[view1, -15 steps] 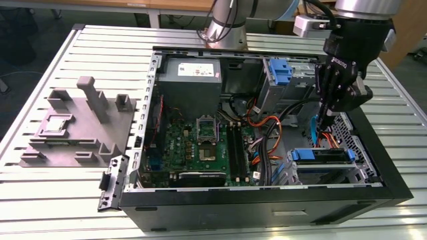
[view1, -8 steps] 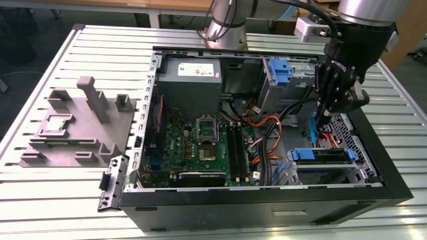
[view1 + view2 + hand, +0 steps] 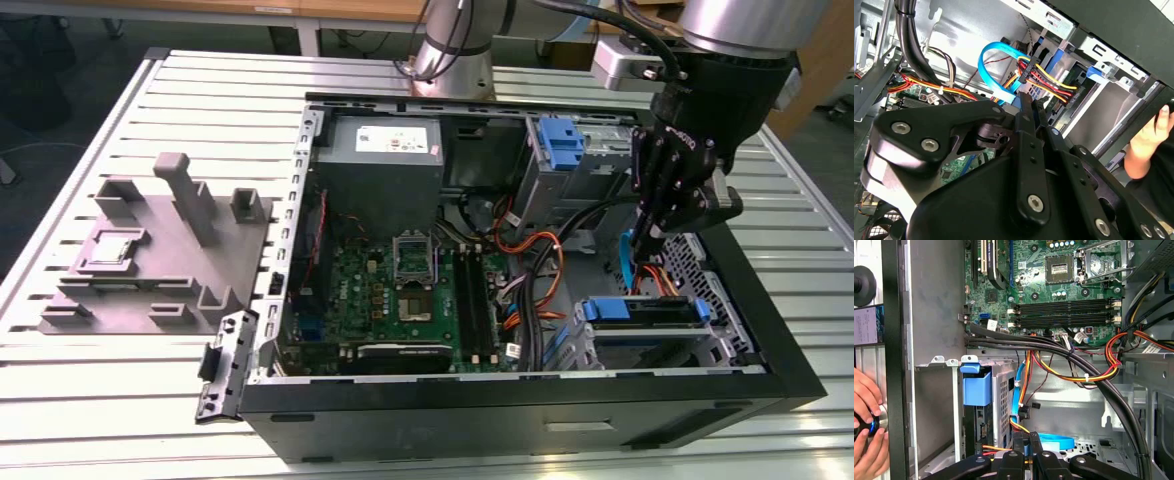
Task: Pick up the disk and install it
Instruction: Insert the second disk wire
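Ribbed silver-grey metal table (image 3: 200,90) carried the big open black computer case (image 3: 534,420), lying on its side, and I placed everything else by that case. My black two-finger gripper (image 3: 650,248) hung inside it, over the corner farthest from the green motherboard (image 3: 400,290). In both wrist views its fingers (image 3: 1018,450) stood drawn together to a narrow slit, and a cable was pinched between them. The disk, a flat silver-grey metal drive in a blue plastic frame (image 3: 641,310), sat in the metal drive cage in that same corner of the case. It was just below the fingertips and apart from them. Its long edge ran along the case's near wall as the exterior view showed it. In the first wrist view the blue frame (image 3: 976,390) stood edge-on in the cage slot beside the bundle of orange, red and yellow cables (image 3: 1074,375). I judged the drive already seated. A person's hands (image 3: 866,425) rested outside the case wall.
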`<state>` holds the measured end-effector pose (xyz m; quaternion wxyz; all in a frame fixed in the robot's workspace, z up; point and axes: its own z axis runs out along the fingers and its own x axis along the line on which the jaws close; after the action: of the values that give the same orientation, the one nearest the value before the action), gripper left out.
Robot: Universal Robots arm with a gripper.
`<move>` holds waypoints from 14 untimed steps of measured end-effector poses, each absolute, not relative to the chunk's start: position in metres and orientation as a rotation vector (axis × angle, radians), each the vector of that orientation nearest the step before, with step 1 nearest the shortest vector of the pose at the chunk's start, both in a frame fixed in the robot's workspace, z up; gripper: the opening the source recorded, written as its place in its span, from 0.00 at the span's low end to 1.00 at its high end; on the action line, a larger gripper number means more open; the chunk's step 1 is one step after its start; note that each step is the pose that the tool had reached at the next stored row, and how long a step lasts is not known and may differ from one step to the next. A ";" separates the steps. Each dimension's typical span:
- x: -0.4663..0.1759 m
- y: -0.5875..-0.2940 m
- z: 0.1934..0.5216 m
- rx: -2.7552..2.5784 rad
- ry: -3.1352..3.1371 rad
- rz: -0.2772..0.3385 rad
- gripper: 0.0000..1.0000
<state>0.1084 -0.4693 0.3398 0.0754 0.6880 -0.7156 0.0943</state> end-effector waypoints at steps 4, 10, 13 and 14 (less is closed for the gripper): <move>0.108 -0.469 0.340 2.064 -2.146 0.283 0.16; 0.108 -0.470 0.340 2.064 -2.146 0.283 0.16; 0.108 -0.474 0.340 2.069 -2.152 0.273 0.16; 0.108 -0.476 0.340 2.071 -2.154 0.269 0.16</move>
<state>0.1084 -0.4756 0.3398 0.0706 0.6885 -0.7162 0.0894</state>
